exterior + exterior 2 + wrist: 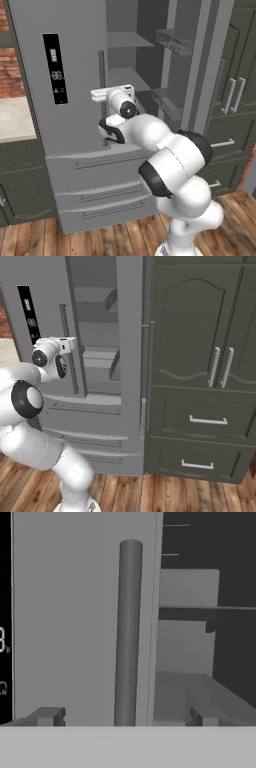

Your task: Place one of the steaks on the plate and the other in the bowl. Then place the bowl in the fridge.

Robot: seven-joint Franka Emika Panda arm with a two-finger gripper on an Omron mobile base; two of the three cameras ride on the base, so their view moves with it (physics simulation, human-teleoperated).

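Note:
The fridge [70,125] is tall and grey, with a black display panel [54,67] on its closed left door. Its right door [207,60] is swung open, showing bare shelves [127,42] and door bins [172,42]. My gripper [112,94] hovers at mid-height just in front of the left door's long vertical handle [102,75]. In the hand view that handle [129,632] rises between my fingertips [49,716], with my open gripper [125,716] holding nothing. The right base view has the gripper [67,346] beside the same handle [65,326]. The steaks, the plate and the bowl are out of view.
Dark grey cabinets [200,356] with drawers stand right of the fridge, close behind the open door's edge [131,331]. A pale counter [15,117] over dark cabinets lies to the left. Three fridge drawers [95,190] sit below the doors, above the wooden floor [100,240].

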